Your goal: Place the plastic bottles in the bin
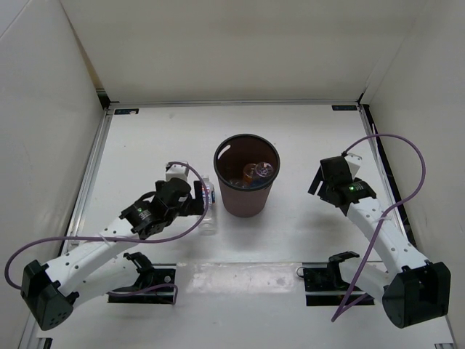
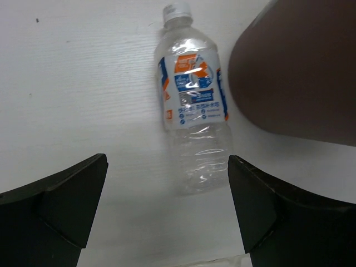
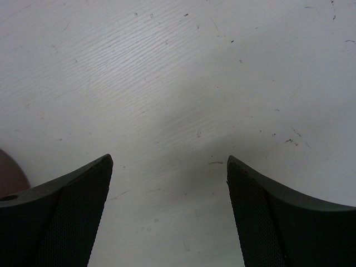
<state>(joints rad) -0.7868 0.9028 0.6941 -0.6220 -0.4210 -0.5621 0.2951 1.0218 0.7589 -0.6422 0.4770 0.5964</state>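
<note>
Hovering with the left gripper spread wide and empty over a clear blue-labelled bottle lying flat on the table just beside the bin, cap turned away from the gripper. Holding the right gripper parted too, grasping nothing, above the table well right of the bin. Showing more bottles down inside the bin, seemingly an orange one among them, though blurred.
</note>
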